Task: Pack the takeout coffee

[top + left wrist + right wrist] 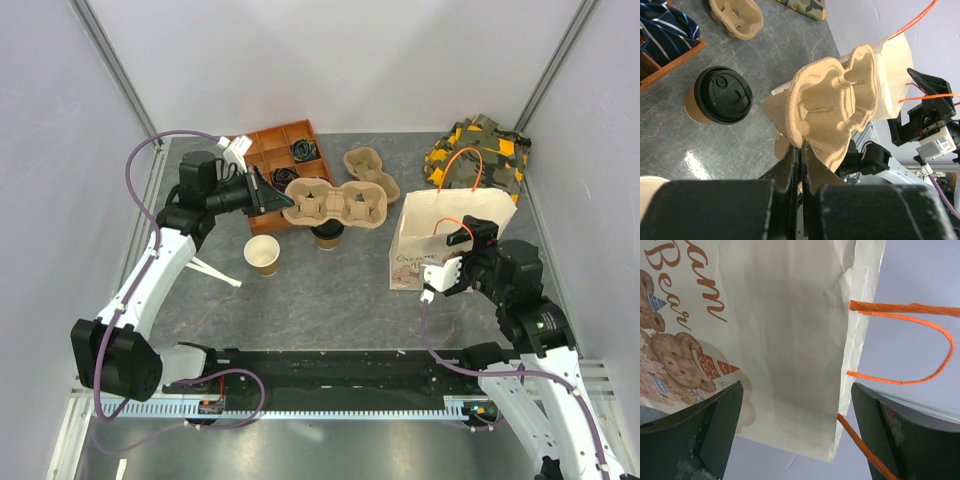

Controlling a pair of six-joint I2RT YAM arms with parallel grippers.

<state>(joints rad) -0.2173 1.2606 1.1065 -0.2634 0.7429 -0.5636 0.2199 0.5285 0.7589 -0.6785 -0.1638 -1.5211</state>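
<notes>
Left wrist view shows the left pincer [801, 150] clamped on the cup carrier [830, 115] while the lidded coffee [722, 96] stands on the tabletop [760, 45], and the right pincer [796, 405] gapes wide at the paper bag [790, 340], so packing seems barely begun.

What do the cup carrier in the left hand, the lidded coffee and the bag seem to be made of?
The cup carrier is likely moulded pulp: matt tan, fibrous edges. The takeout coffee has a matt tan paper wall; its lid looks like black plastic, smooth with moulded ridges. The bag is cream paper, creased and printed; its orange handles seem twisted paper cord.
</notes>
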